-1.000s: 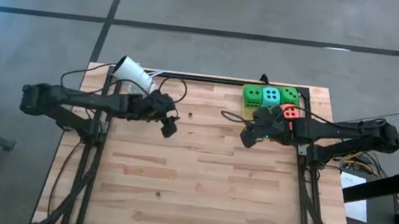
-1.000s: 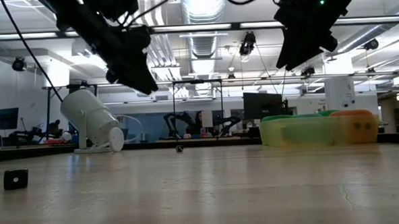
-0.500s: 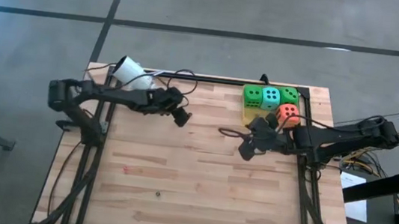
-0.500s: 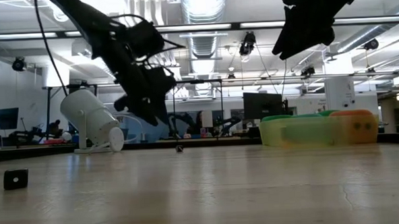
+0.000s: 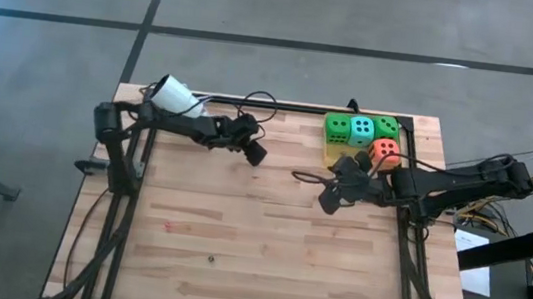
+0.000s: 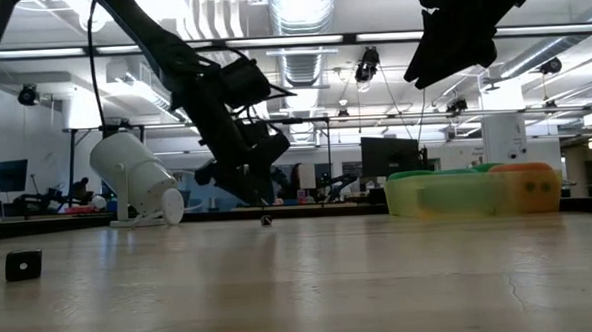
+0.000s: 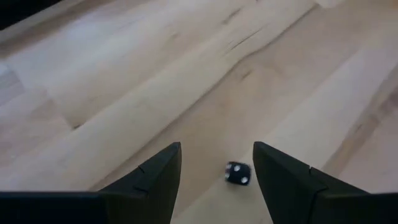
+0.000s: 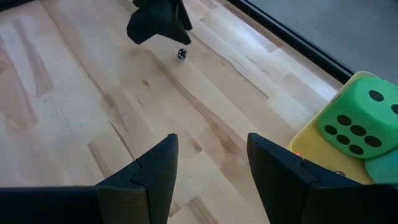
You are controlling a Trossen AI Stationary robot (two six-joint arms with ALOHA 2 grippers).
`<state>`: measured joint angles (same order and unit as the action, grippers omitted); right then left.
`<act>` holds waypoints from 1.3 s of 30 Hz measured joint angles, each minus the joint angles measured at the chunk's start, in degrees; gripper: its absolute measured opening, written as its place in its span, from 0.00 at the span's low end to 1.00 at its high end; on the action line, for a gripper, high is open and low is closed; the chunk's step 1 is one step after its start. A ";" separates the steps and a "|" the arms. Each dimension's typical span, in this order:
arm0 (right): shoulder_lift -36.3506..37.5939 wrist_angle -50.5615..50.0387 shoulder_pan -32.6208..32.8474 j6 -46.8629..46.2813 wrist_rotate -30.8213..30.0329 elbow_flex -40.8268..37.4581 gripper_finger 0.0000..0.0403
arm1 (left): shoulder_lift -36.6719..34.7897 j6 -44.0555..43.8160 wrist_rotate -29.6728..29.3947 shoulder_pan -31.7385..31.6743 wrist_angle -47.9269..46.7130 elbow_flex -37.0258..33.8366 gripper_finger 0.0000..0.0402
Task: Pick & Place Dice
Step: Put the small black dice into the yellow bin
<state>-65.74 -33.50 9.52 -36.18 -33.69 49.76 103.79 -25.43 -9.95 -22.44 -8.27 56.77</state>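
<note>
A white cylinder [image 5: 177, 96] lies at the table's [image 5: 255, 249] far left corner. To its right, the left gripper [image 5: 255, 153] hangs spread and empty above a tiny dark object [image 7: 237, 173], perhaps a small die. Farther right, the right gripper [image 5: 332, 195] hovers parted and empty beside the yellow tray [image 6: 447, 196], which holds the dice [image 5: 361, 130] at the far right corner.

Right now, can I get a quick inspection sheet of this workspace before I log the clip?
Surface: wooden table, bare in the middle.
Job's things: four dice, two green, one teal, one orange, in a yellow tray at the far right corner.
Clutter: small black die; another black cube; white lamp.
Grippers: left gripper over the small black die, jaws open; right gripper open, empty.
Cables: black cable at far edge.
Surroundings: lab room.
</note>
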 joint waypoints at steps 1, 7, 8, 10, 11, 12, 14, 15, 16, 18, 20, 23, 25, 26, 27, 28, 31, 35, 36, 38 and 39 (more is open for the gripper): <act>-0.02 0.00 0.00 0.00 0.00 0.00 0.46 | 0.00 -0.14 0.15 0.01 0.38 0.00 0.51; -0.02 -0.08 0.00 0.00 0.00 -0.04 0.46 | 0.00 -0.18 0.86 0.32 0.62 -0.48 0.51; -0.02 -0.08 0.00 0.00 0.00 -0.04 0.46 | 0.00 -0.15 0.98 0.51 0.84 -0.81 0.51; -0.02 -0.09 0.00 0.00 0.01 -0.04 0.46 | 0.04 -0.16 1.28 0.68 0.84 -1.24 0.51; -0.02 -0.09 0.00 0.00 0.00 -0.04 0.46 | 0.04 -0.18 1.43 0.86 1.06 -1.48 0.51; -0.02 -0.07 0.00 0.00 0.00 -0.04 0.46 | 0.04 -0.15 1.63 1.00 1.81 -1.86 0.51; -0.02 -0.07 0.00 0.00 0.01 -0.04 0.46 | 0.16 -0.16 1.65 1.30 3.84 -2.67 0.51; -0.02 -0.06 0.00 0.00 0.00 -0.04 0.46 | 0.38 -0.15 1.65 1.42 4.56 -2.84 0.51; -0.02 -0.02 0.00 0.00 0.00 -0.04 0.46 | 0.67 -0.16 1.65 1.52 4.89 -2.84 0.51; -0.02 -0.05 0.00 0.00 0.01 -0.04 0.46 | 1.61 -0.15 1.68 1.59 5.46 -2.84 0.51; -0.02 -0.03 0.00 -0.02 0.02 -0.04 0.46 | 2.56 -0.17 1.83 1.59 6.14 -2.84 0.51; -0.02 -0.04 0.00 -0.02 0.02 -0.04 0.46 | 3.67 -0.16 2.47 1.66 7.86 -2.80 0.51; -0.02 -0.04 0.00 -0.02 0.04 -0.04 0.46 | 4.10 -0.11 3.18 2.01 8.24 -2.82 0.50; -0.02 -0.02 0.00 -0.02 0.02 -0.04 0.46 | 4.31 -0.12 3.69 2.20 9.18 -2.80 0.50; -0.02 -0.03 0.00 -0.02 0.04 -0.04 0.46 | 4.33 -0.15 3.75 2.45 9.48 -2.80 0.50; -0.02 -0.08 0.00 -0.02 0.04 -0.04 0.46 | 4.33 -0.15 4.18 2.70 9.48 -2.80 0.50; -0.02 -0.09 -0.01 -0.02 0.04 -0.04 0.46 | 4.33 -0.18 5.73 3.73 9.67 -2.80 0.50; -0.02 -0.07 -0.02 -0.02 0.07 -0.04 0.46 | 4.33 -0.89 6.99 6.09 9.78 -2.80 0.50; -0.02 -0.07 0.00 0.00 0.07 -0.04 0.46 | 4.33 -1.13 7.01 6.83 9.77 -2.80 0.50; -0.02 -0.07 0.00 0.15 0.07 -0.04 0.46 | 4.33 -1.51 7.06 8.41 9.83 -2.80 0.50; -0.02 -0.07 0.00 0.15 0.07 -0.04 0.46 | 4.33 -1.49 7.05 9.13 10.06 -2.80 0.50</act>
<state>-65.76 -33.56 9.52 -36.03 -33.63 49.71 108.12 -26.92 -2.90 -13.31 1.79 53.98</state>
